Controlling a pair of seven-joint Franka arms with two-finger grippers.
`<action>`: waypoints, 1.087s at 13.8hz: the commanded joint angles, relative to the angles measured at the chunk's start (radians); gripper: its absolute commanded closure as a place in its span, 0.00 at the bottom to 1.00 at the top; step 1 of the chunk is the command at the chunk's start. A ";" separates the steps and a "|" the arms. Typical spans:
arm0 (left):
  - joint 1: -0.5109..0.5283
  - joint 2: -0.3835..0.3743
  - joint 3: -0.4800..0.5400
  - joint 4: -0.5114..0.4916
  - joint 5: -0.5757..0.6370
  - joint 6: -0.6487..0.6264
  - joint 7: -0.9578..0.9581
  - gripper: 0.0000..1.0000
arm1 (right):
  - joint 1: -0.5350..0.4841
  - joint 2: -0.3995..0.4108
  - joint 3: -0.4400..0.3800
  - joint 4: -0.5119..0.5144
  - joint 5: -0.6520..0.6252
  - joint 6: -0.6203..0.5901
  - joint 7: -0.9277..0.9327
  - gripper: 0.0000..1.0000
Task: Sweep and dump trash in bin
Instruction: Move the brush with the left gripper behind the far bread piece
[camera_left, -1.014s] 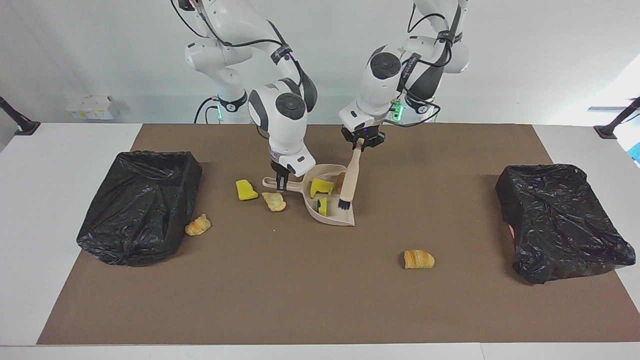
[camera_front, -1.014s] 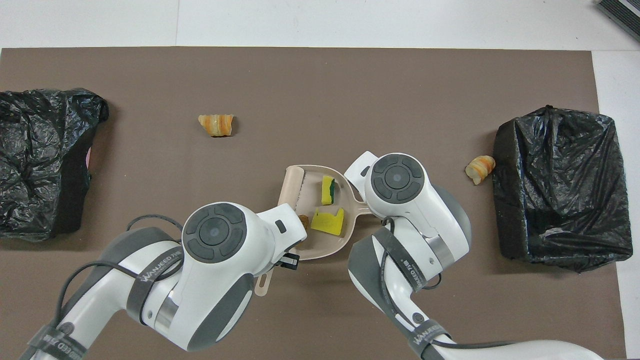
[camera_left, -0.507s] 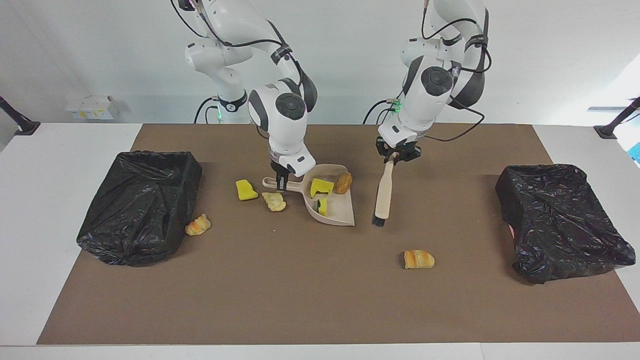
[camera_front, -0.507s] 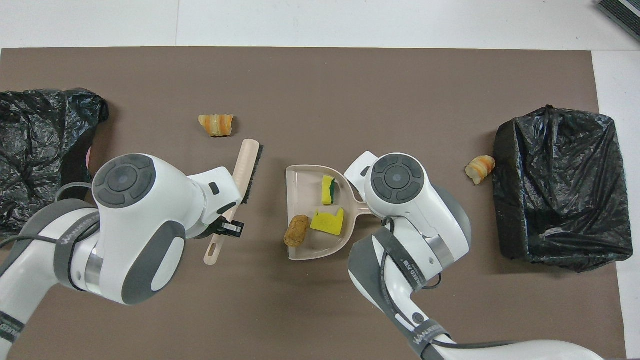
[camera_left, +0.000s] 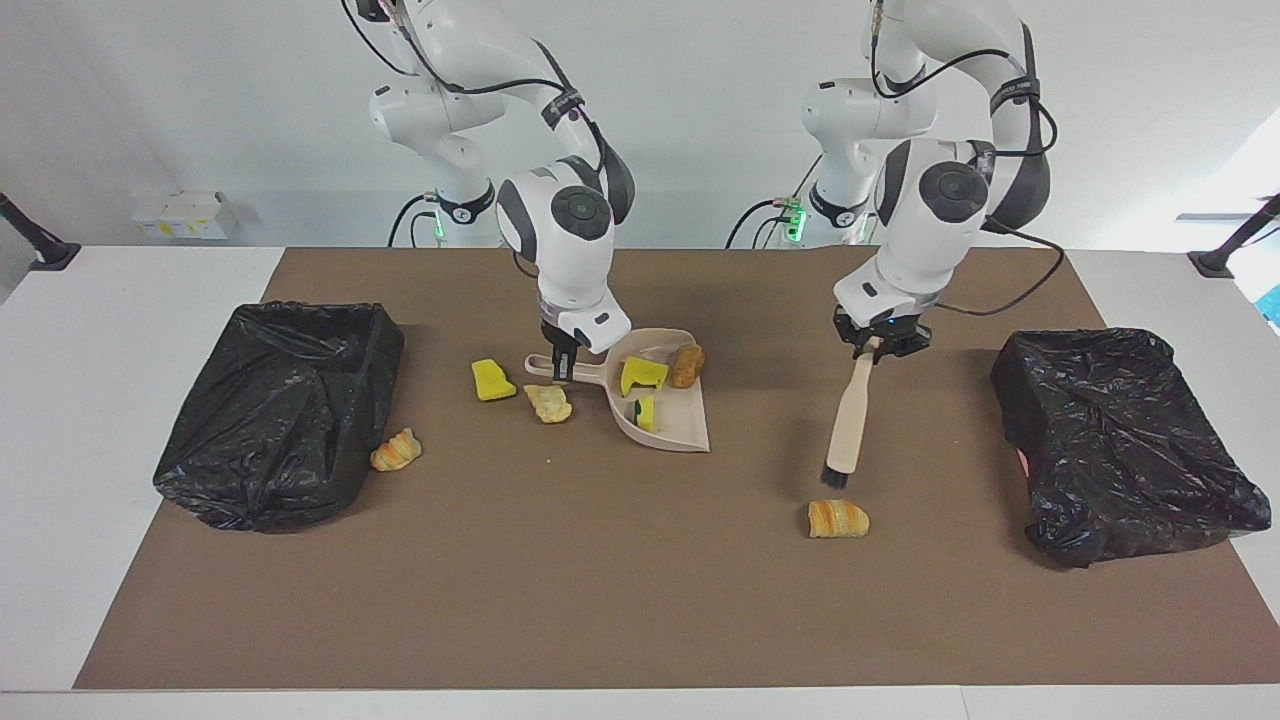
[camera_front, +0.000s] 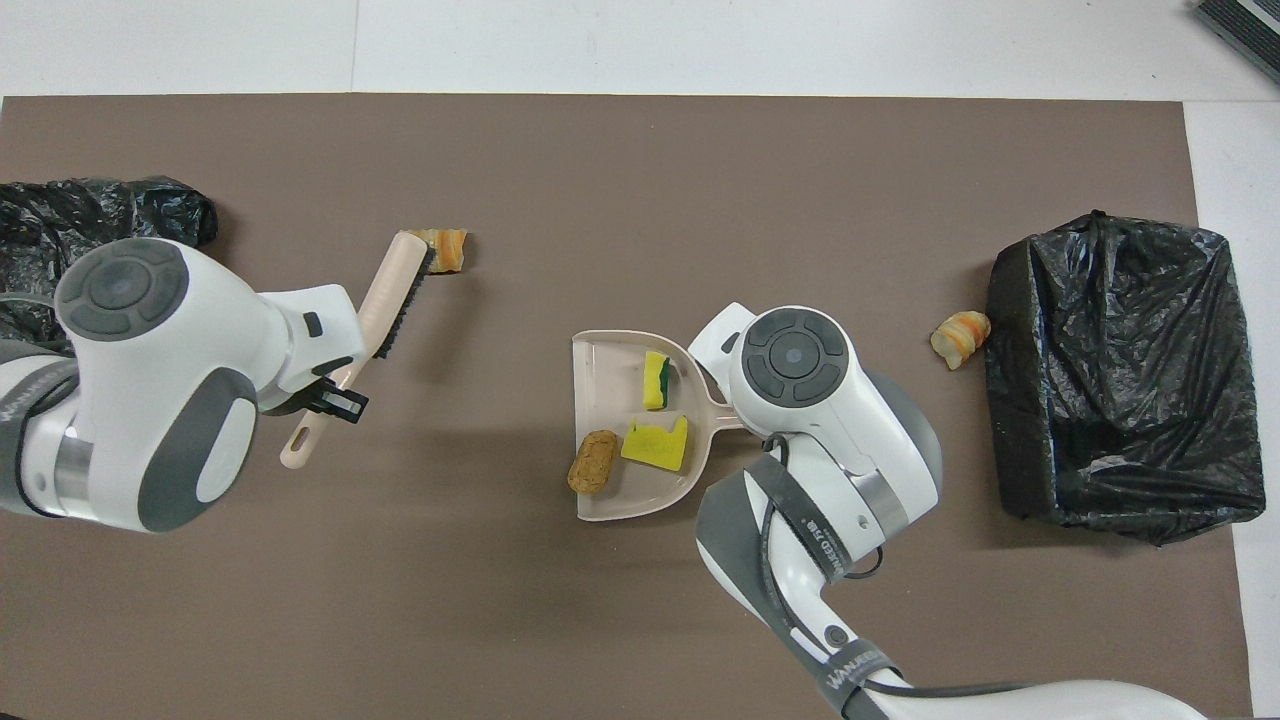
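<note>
Now the left gripper (camera_left: 877, 347) is clamped on one brush (camera_left: 846, 428), its bristles just beside a pastry (camera_left: 838, 518). Meanwhile the right gripper (camera_left: 563, 367) grips one dustpan (camera_left: 672, 428) holding two sponge chunks (camera_left: 642, 375) and one pastry. One sponge and two pastries lie near it. Two black bins (camera_left: 280, 410) flank.

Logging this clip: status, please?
Left gripper shut on brush, bristles just short of a pastry. Right gripper shut on dustpan handle; three pieces inside, four on the mat. Nothing in the way.
</note>
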 joint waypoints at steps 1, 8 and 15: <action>0.058 0.101 -0.012 0.052 0.062 0.073 0.076 1.00 | -0.001 0.004 0.004 -0.012 -0.020 0.036 0.042 1.00; 0.061 0.281 -0.012 0.259 0.299 0.125 0.088 1.00 | -0.001 0.003 0.004 -0.012 -0.020 0.036 0.042 1.00; 0.050 0.336 -0.012 0.313 0.381 0.153 0.274 1.00 | -0.001 0.004 0.004 -0.012 -0.020 0.036 0.043 1.00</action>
